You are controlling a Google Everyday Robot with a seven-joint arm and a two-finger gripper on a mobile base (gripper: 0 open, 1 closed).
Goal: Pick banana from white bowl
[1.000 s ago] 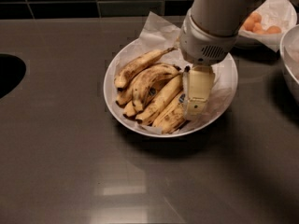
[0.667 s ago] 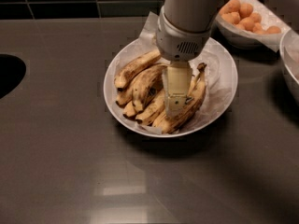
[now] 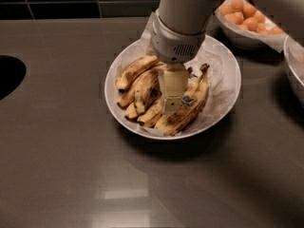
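Observation:
The white bowl (image 3: 223,75), wide, shallow and lined with crinkled white paper, sits in the middle of the dark counter and holds several overripe bananas. A slim, pale yellow banana (image 3: 135,70) with brown speckles and no sticker lies at the bowl's upper left. Fatter bananas with blue stickers (image 3: 187,100) lie in the middle and on the right. My gripper (image 3: 170,107) hangs straight down from the grey wrist (image 3: 178,37) over the middle of the pile, above the bananas, just right of the slim banana. It hides part of the pile.
A smaller white bowl of orange fruits (image 3: 247,18) stands at the back right. Another white dish's rim (image 3: 295,65) shows at the right edge. A dark round recess (image 3: 9,75) lies at the left edge. A dark tiled wall runs along the back.
My gripper has moved left across the bowl, from its right side to the middle of the banana pile. The bananas have not visibly shifted.

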